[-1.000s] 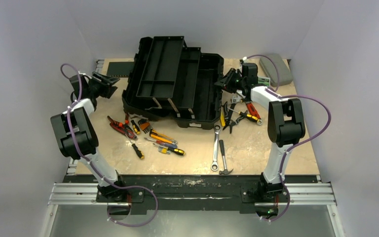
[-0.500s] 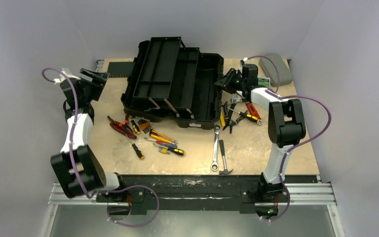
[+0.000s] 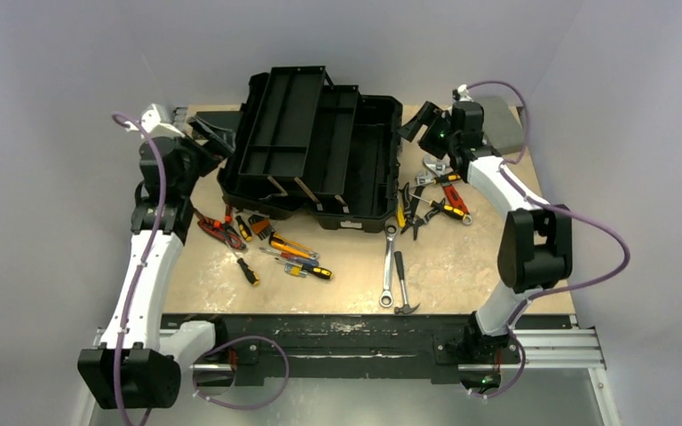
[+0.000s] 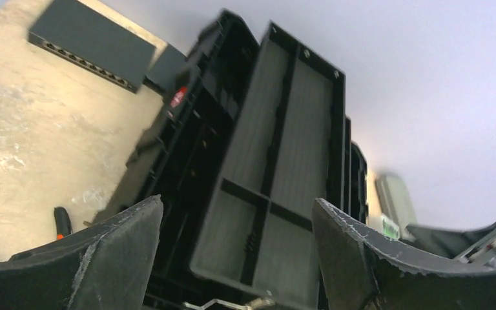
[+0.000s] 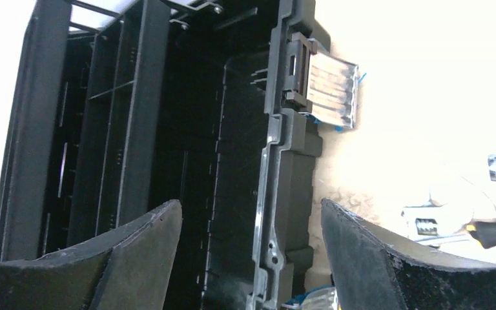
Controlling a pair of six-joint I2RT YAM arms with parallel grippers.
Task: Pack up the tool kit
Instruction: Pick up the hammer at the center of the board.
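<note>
The black toolbox (image 3: 368,169) lies open at the back middle, its tiered trays (image 3: 289,111) spread up and to the left. Loose tools lie in front of it: pliers and screwdrivers (image 3: 297,257) to the left, one long wrench and a hammer (image 3: 401,286) at the front, more pliers (image 3: 433,200) to the right. My left gripper (image 3: 218,133) hovers open at the box's left end, and its wrist view shows the top tray (image 4: 284,129) between the fingers (image 4: 113,252). Open and empty, my right gripper (image 3: 422,120) hangs at the box's right end, above the rim (image 5: 268,168).
A flat grey case (image 3: 508,120) lies at the back right, behind my right wrist. A flat black box (image 4: 90,42) sits at the back left by the wall. The toolbox latch (image 5: 332,87) hangs out over the table on the right side.
Both grippers have opened wide. My left arm has lifted and swung its gripper right, up to the toolbox's left end. My right gripper has lifted and drawn slightly back.
</note>
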